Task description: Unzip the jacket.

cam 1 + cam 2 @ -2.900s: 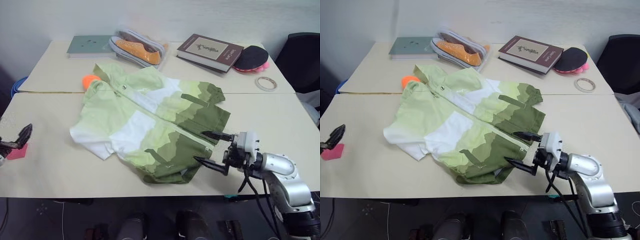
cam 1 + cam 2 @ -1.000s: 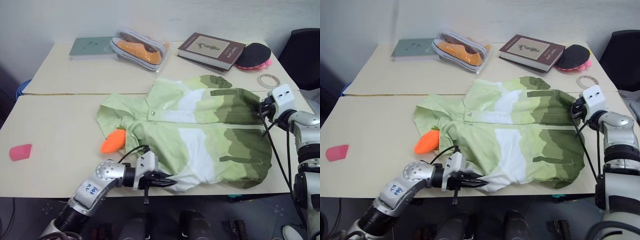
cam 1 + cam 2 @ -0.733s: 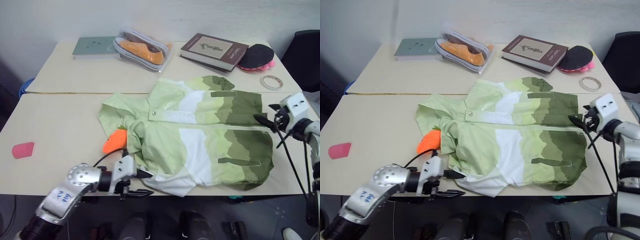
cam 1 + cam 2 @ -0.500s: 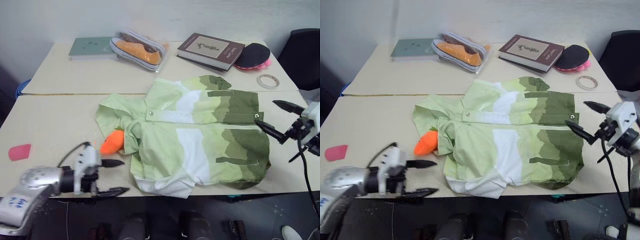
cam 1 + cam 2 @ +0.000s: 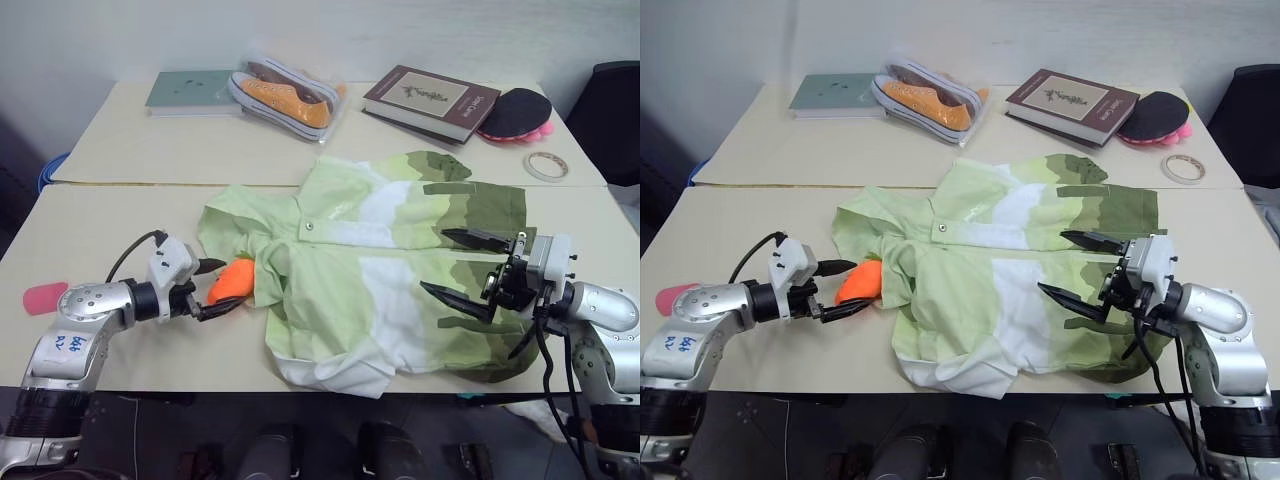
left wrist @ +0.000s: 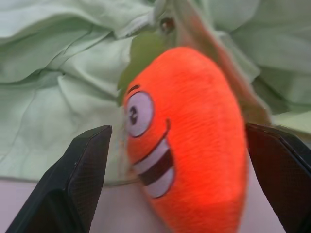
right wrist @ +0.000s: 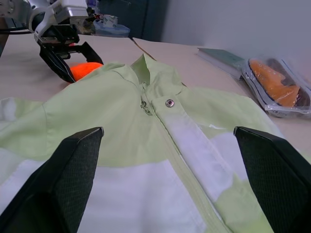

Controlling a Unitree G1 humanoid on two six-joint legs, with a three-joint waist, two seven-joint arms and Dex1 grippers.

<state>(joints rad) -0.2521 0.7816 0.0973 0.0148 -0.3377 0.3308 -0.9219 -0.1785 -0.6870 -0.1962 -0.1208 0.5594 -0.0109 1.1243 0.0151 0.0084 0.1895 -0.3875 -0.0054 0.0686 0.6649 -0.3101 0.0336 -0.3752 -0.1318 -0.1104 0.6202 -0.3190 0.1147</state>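
Note:
The jacket point(image 5: 385, 265) lies flat across the near table, collar toward the left, dark green hem toward the right. Its front zip point(image 7: 184, 160) looks closed, with a silver snap point(image 7: 169, 103) beside the collar. My left gripper point(image 5: 222, 288) is open at the jacket's collar end, its fingers point(image 6: 77, 179) either side of an orange plush carrot point(image 6: 189, 141) without squeezing it. My right gripper point(image 5: 435, 260) is open and hovers over the olive hem, its fingers point(image 7: 63, 179) pointing along the jacket toward the collar. Nothing is held.
At the back lie a green book point(image 5: 190, 90), bagged shoes point(image 5: 285, 95), a brown book point(image 5: 430, 98), a black paddle point(image 5: 515, 108) and a tape roll point(image 5: 545, 165). A pink block point(image 5: 45, 297) sits at the near left. A seam point(image 5: 150, 184) joins the two tables.
Both grippers have let go of the jacket and opened. The left one swung left to the orange carrot. The right one came in over the hem, and the jacket lies flatter.

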